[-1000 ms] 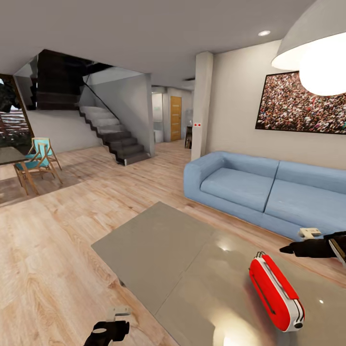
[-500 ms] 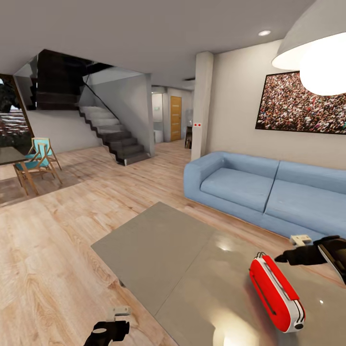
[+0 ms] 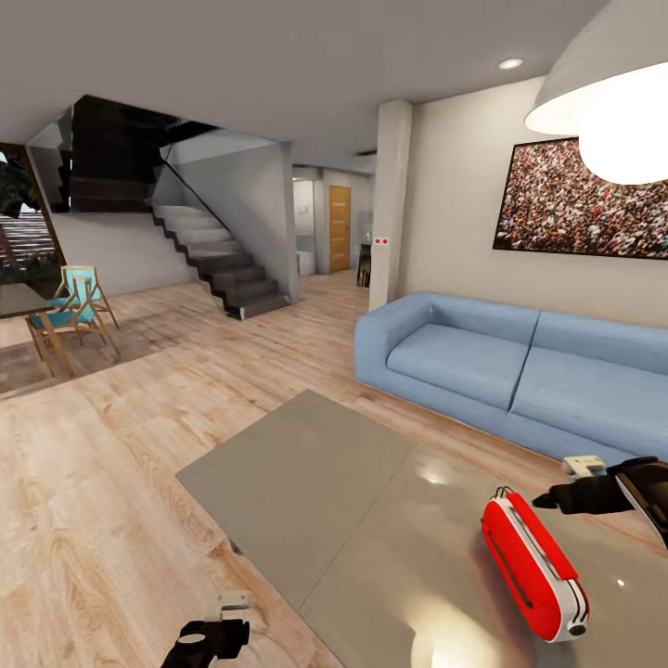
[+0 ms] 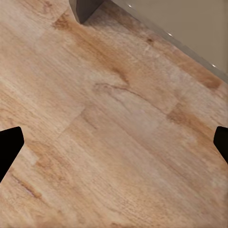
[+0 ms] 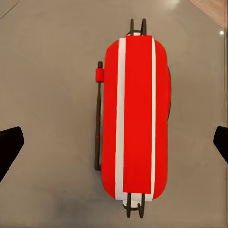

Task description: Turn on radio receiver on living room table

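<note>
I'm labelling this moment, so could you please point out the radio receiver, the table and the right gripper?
radio receiver (image 5: 137, 116): right wrist view, red top edge.
table (image 3: 306, 473): head view, bare grey top.
right gripper (image 3: 547, 501): head view, black fingertips.

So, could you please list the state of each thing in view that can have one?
radio receiver: standing on edge on the table, untouched
right gripper: open, above the radio, empty
left gripper: open, over the wood floor, empty
pendant lamp: lit
</note>
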Controlling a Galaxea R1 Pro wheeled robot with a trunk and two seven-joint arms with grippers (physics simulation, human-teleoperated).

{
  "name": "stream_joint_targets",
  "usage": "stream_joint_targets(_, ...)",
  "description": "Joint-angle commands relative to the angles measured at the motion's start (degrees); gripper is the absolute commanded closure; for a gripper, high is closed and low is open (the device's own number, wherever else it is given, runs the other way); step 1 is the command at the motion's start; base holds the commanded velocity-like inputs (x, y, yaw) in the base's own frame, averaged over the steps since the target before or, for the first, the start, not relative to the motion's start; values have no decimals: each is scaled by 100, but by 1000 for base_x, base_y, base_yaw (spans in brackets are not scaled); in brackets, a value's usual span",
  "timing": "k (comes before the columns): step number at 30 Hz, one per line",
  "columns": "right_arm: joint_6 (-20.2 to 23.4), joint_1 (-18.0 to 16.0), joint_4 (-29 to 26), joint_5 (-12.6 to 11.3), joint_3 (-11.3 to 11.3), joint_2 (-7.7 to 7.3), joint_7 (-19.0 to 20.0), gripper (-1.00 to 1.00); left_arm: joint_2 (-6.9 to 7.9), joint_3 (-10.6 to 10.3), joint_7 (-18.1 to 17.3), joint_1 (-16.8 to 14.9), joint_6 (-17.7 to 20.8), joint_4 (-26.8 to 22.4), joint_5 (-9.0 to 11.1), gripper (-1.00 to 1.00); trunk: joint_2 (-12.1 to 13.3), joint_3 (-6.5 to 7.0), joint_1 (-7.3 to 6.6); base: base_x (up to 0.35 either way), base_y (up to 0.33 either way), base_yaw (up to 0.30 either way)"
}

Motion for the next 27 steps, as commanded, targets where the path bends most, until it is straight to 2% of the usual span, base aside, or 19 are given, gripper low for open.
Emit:
stream_joint_targets(1,-4,0,0,-1,0,-1,-107,-100,1,10,-15,0,2,-1,-2,-100,0,0,0,0,0,0)
stream_joint_targets(7,-17,0,63,-2,0,-9,-204,-100,86,38,-31,0,-5,-7,36,-100,0,0,0,0,0,0)
stream_joint_targets(24,-94,0,113,-1,-1,-11,-213,-100,112,59,-32,0,-4,28,15,-100,0,0,0,0,0,0)
stream_joint_targets(27,-94,0,114,-1,-1,-11,-213,-100,119,62,-33,0,-15,28,8,-100,-120,-54,66,0,0,0)
